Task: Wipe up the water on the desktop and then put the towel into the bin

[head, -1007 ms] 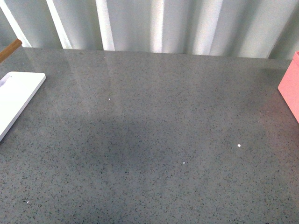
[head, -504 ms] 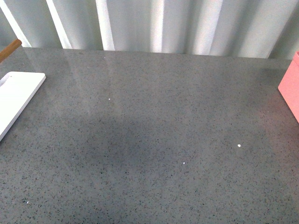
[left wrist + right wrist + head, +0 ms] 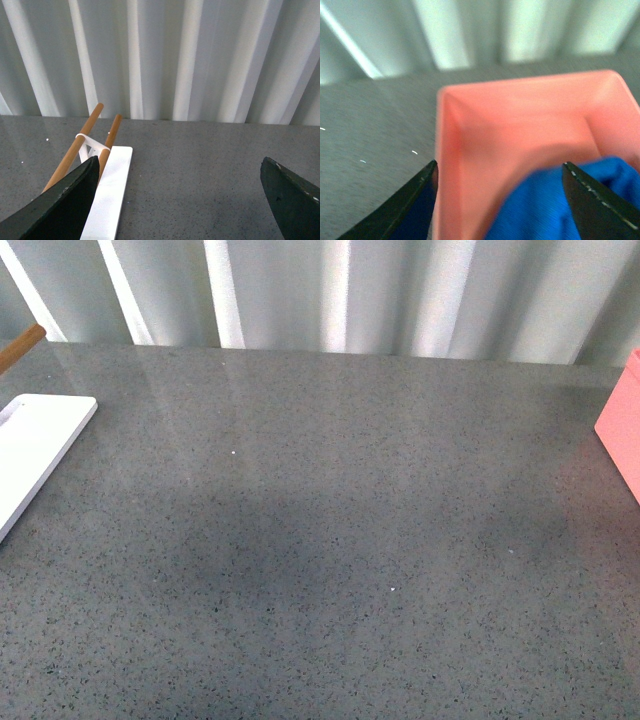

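Towel [image 3: 540,205] in pink bin [image 3: 520,120] — right fingers [image 3: 600,205] spread, desktop [image 3: 330,530] bare-looking

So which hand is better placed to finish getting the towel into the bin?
The right. In its wrist view the right hand is open directly above the pink bin, with the blue towel between its fingers. The left hand is open beside the white board, away from the bin.

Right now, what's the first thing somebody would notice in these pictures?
The bright blue towel pops out first: it lies bunched inside the pink bin, between the open fingers of the right gripper. Then the big grey speckled desktop, with a white board at its left edge.
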You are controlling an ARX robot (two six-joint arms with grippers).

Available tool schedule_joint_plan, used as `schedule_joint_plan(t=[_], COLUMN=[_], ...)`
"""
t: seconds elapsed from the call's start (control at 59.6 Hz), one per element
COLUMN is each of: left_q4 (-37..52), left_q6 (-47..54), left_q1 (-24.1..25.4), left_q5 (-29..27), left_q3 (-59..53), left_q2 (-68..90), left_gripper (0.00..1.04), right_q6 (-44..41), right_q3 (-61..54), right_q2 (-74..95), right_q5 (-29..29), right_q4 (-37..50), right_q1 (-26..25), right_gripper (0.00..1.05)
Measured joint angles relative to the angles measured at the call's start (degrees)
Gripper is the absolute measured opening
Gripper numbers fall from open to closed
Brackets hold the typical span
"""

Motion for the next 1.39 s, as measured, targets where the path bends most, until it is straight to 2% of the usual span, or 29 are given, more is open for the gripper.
schedule_joint_plan(t=[0.05,0.101,0.319,0.705,0.772,0.823,0.906,1.393], left_q4=[0.0,0.0,0.0,0.0,0.0,0.0,0.0,0.0], left_q6=[0.0,0.0,0.0,0.0,0.0,0.0,0.0,0.0], left_q1=[0.0,0.0,0.0,0.0,0.0,0.0,0.0,0.0], left_q5=[0.1,0.0,0.0,0.0,0.0,0.0,0.0,0.0], left_q3=[0.0,0.0,0.0,0.0,0.0,0.0,0.0,0.0], left_q2=[0.0,0.0,0.0,0.0,0.0,0.0,0.0,0.0], left_gripper=[0.98,0.98,0.98,0.98,0.98,0.98,0.98,0.98], right_q6=[0.6,1.0,1.3,1.3,1.3,1.3,1.3,1.7], right_q3=[-4.7,-7.9,-18.8,-28.2,-30.1,-31.5,-32.1,-32.5], right_q2=[-2.4,-5.7,-15.5,-31.8,-32.5,-34.1,-38.4,-60.7], right_q5=[0.5,1.7,6.9,12.4,12.9,16.3,17.5,18.2], right_q4=[11.1,17.3,18.8,12.0,14.3,13.1,9.4,-10.3], right_q1=[1.5,2.9,8.0,13.7,14.4,16.8,19.4,19.6], right_gripper=[0.55,0.45,0.03,0.03,0.03,0.03,0.03,0.03])
